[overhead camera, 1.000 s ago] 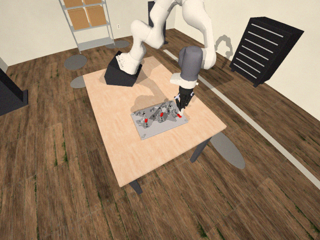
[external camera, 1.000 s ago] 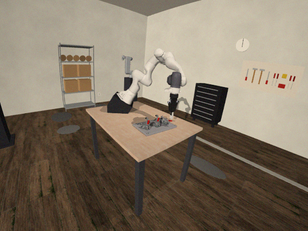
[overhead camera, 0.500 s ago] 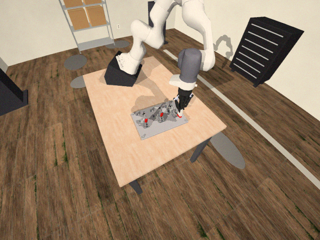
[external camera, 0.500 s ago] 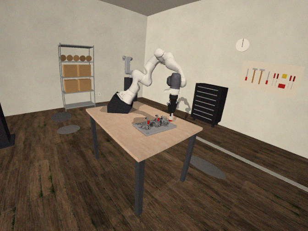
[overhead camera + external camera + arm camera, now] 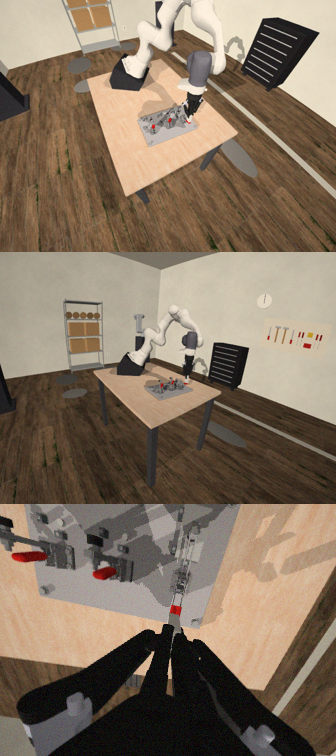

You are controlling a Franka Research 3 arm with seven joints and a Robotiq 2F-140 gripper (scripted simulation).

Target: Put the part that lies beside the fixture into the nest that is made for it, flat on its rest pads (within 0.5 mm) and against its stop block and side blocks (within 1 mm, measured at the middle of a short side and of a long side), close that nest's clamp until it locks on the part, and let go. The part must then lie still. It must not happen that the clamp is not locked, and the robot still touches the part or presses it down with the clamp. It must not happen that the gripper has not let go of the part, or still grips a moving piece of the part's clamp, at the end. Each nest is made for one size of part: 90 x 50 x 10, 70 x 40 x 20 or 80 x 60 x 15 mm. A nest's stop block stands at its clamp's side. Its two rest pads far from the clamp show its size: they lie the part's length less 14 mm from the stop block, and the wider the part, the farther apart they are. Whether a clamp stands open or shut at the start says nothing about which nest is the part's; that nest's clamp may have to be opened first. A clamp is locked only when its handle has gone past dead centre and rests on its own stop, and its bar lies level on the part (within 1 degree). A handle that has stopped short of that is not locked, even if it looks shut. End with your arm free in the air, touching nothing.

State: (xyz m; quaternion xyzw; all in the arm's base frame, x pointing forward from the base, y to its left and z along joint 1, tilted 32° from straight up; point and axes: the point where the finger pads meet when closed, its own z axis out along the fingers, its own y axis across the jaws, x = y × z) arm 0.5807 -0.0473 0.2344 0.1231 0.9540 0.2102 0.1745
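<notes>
Your black two-finger gripper [image 5: 189, 119] [image 5: 186, 380] [image 5: 172, 621] is pointing down with its fingers clenched together, and its pale fingertips are meeting the end of a red-tipped clamp handle [image 5: 188, 122] [image 5: 185, 383] [image 5: 175, 610]; you are not gripping it between them, as far as the views are showing. That handle's clamp is lying low, stretching from the fingertips across the grey rectangular fixture plate [image 5: 173, 134] [image 5: 173, 394] [image 5: 135, 599]. Well to one side of your tool, a middle red handle [image 5: 169, 120] [image 5: 172, 382] [image 5: 104, 573] and an outermost red handle [image 5: 153, 126] [image 5: 161, 385] [image 5: 29, 556] are standing raised. Beyond your fingertips, a pale rectangular patch [image 5: 190, 551] is showing beside the near clamp's bar; you may be seeing the part there, but its identity and seating are staying unclear. The plate is resting on the light wooden table [image 5: 176, 160] [image 5: 162, 414] [image 5: 90, 636].
</notes>
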